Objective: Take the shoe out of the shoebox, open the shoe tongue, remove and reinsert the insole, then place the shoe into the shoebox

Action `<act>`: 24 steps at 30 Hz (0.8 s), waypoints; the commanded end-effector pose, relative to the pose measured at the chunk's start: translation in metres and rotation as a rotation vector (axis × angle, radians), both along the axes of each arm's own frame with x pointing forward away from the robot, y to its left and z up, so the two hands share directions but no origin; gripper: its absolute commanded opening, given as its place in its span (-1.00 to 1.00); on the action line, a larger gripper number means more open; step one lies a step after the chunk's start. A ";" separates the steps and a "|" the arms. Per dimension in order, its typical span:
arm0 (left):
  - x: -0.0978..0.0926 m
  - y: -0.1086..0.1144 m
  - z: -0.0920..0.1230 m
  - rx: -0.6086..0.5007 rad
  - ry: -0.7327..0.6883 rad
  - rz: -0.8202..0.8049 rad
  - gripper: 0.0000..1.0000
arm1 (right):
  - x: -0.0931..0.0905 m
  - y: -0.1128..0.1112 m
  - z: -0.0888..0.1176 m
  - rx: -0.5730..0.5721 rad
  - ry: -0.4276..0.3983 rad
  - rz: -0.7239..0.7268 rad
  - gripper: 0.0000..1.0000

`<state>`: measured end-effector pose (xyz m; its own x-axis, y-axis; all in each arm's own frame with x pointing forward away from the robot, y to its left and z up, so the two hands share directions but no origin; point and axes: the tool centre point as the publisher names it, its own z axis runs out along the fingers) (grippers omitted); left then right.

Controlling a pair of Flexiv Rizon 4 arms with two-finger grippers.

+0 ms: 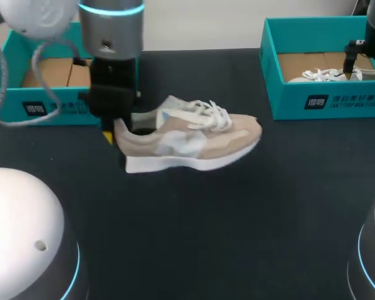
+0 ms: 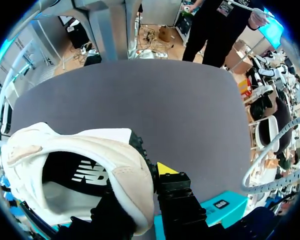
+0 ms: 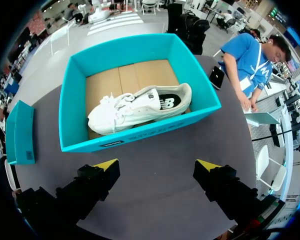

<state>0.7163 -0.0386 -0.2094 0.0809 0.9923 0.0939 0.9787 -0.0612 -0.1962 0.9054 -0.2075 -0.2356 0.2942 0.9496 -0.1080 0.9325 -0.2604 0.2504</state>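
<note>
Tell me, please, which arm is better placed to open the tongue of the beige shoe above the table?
Right, probably. The left tool grips the beige shoe by its heel, steadying it, while the right tool hangs open and empty near the right shoebox, free to reach the tongue.

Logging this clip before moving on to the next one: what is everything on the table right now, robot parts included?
beige shoe: 1, beige and white with white laces, held in the air above mid-table, heel toward the left arm.
left shoebox: 1, teal, far left of the table, only its cardboard floor showing.
right shoebox: 1, teal, far right of the table.
white shoe: 1, white, lying inside the right shoebox.
table: 1, dark, under everything.
left pincer: 1, black with yellow tips, closed on the beige shoe's heel.
right pincer: 1, black with yellow tips, open, over the table by the right shoebox, touching nothing.
</note>
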 end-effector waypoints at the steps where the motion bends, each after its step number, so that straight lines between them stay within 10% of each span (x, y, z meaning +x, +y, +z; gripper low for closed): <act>1: -0.011 -0.026 -0.019 0.012 -0.013 0.006 -1.00 | 0.000 0.000 0.000 0.001 -0.002 0.000 1.00; 24: -0.019 -0.027 -0.139 0.111 -0.100 0.152 -1.00 | 0.000 0.000 0.000 0.001 -0.002 0.000 1.00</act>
